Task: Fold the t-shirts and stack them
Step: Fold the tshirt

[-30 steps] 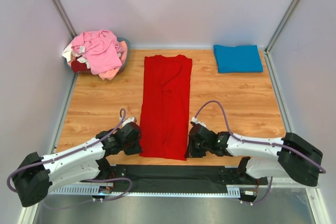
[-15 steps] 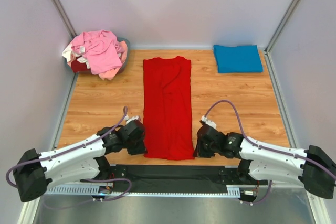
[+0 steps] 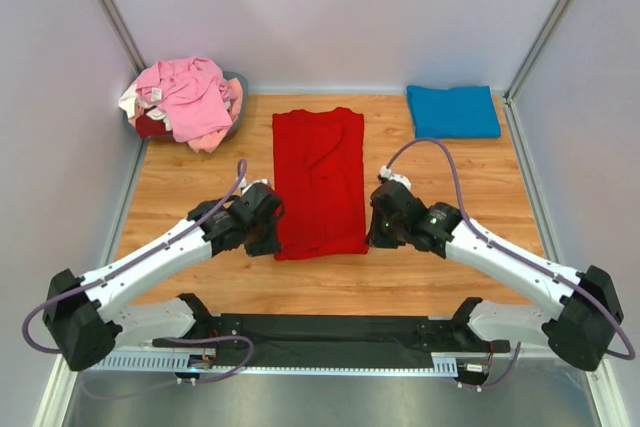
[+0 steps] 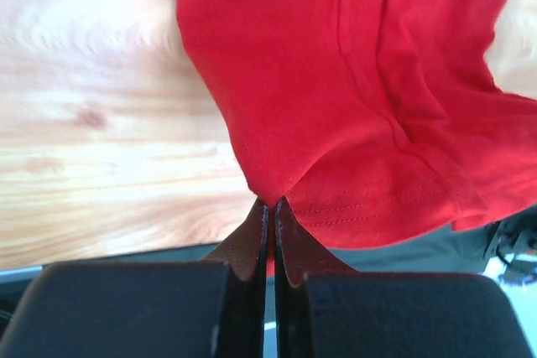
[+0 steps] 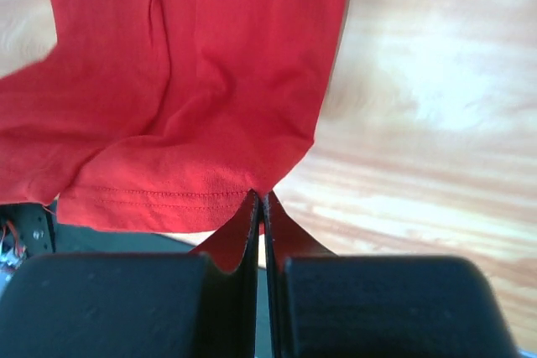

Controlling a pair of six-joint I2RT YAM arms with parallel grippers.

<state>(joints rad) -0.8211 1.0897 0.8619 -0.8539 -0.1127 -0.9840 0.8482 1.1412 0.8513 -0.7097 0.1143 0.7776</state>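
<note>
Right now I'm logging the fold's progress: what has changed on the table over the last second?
The left claw and right claw, each shut on a bottom corner of the red t-shirt, moved forward, away from the robot. They carried the hem toward the collar, so the shirt looks shorter from above. Nothing was let go. The folded blue t-shirt and the pink pile stayed put.

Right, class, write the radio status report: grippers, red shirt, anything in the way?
Left gripper shut on red t-shirt near hem corner; right gripper shut on the other. Hem raised. Blue t-shirt and pink pile well clear.
</note>
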